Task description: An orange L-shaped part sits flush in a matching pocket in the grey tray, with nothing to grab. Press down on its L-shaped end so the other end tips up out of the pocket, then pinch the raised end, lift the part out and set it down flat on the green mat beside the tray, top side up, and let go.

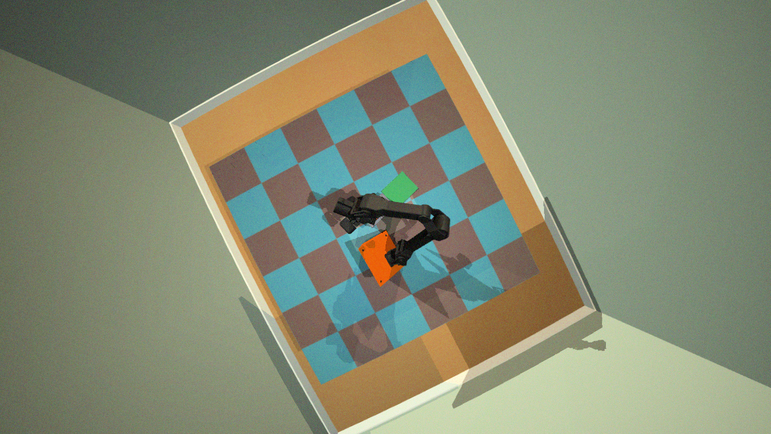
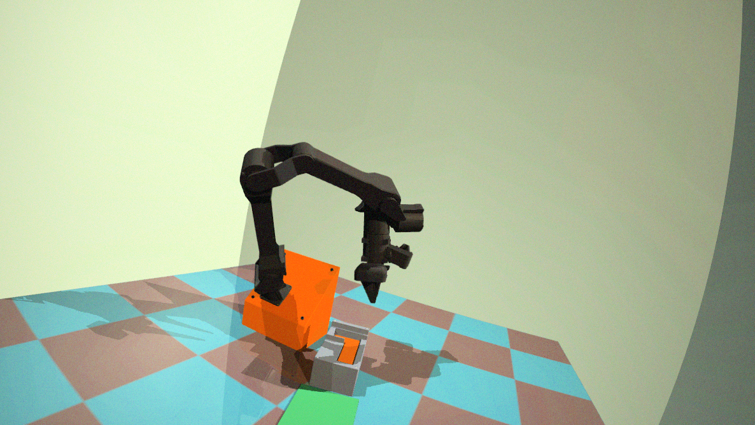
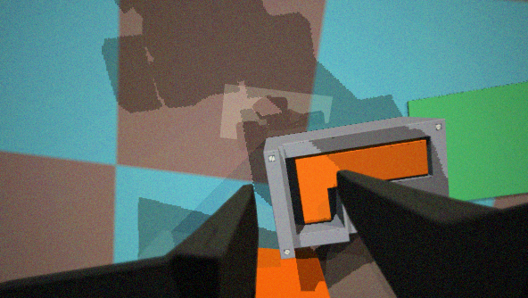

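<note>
The orange L-shaped part point(image 2: 348, 349) point(image 3: 314, 176) lies level in the pocket of the grey tray point(image 2: 338, 377) point(image 3: 277, 196). In the wrist view its long arm runs right toward the green mat point(image 1: 400, 187) point(image 2: 322, 406) point(image 3: 486, 143), and its short leg points down at the left. The mat lies flat beside the tray. My gripper point(image 2: 372, 301) point(image 3: 295, 186) points down above the tray, clear of it, part-way open and empty. In the wrist view its right finger covers some of the part's inner corner. In the top view the arm hides most of the tray and the fingertips.
A large orange block point(image 1: 376, 264) point(image 2: 311, 295) point(image 3: 269, 283) stands close by the tray, with the arm's base on it. The arm arches over from there. A pale raised border point(image 1: 509, 145) runs around the table.
</note>
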Action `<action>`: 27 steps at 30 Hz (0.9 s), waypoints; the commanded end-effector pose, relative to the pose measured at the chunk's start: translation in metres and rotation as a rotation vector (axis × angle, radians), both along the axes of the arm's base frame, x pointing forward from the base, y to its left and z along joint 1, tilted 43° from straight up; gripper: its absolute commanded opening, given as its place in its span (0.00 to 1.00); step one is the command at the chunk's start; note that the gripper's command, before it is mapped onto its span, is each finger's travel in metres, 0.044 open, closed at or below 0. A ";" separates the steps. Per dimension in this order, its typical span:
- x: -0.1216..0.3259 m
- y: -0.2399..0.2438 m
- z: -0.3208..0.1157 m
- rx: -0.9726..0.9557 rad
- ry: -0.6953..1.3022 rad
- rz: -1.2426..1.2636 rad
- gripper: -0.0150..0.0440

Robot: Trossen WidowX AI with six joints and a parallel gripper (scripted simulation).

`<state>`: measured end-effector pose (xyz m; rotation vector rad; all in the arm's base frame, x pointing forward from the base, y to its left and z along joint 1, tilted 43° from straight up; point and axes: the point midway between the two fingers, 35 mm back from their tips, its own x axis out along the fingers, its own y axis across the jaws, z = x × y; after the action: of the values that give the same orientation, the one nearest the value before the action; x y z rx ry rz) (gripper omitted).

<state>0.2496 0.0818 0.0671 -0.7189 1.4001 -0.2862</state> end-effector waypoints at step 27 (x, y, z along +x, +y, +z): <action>-0.030 -0.066 -0.073 -0.107 0.126 -0.088 0.56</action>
<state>0.2206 0.0191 -0.0039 -0.7654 1.5488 -0.3927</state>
